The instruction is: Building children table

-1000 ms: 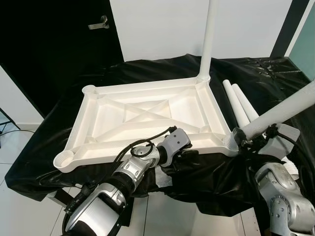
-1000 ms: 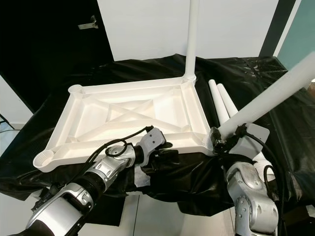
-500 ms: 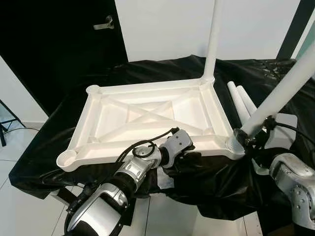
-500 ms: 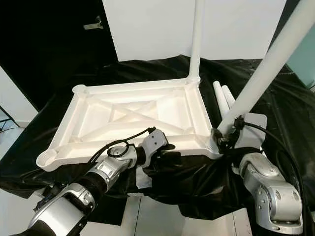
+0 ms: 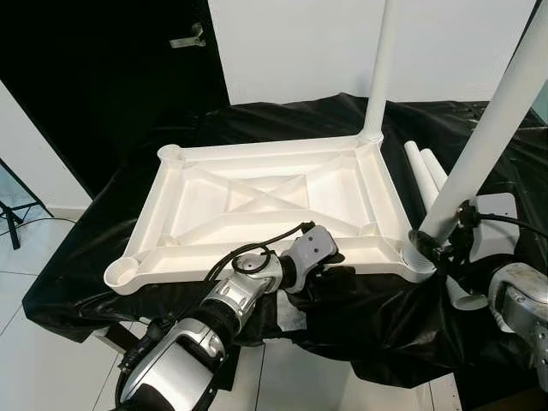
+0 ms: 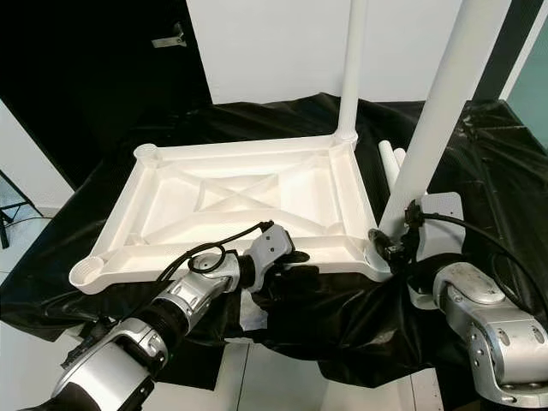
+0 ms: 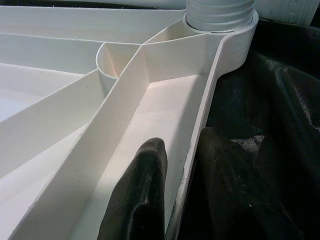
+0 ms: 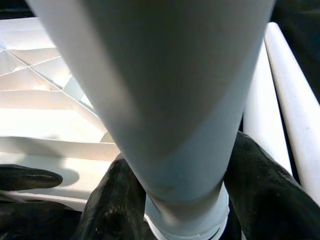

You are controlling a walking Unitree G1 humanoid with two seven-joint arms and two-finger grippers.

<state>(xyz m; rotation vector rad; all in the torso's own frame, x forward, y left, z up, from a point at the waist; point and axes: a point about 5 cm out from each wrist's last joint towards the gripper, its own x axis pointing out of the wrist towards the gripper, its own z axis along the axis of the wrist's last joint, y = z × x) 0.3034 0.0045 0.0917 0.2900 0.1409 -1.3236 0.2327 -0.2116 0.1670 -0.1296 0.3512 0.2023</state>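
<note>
White tabletop (image 5: 257,197) rim pinched by left gripper (image 7: 172,200), right gripper (image 8: 170,210) clamping leg (image 6: 437,111) in corner socket (image 5: 417,257)

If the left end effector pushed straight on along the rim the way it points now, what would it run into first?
Most likely the cross rib just before the near right corner socket of the upturned tabletop. The left end effector straddles the near rim, pointing along it toward that corner; the rib shows between, though depth is hard to judge.
</note>
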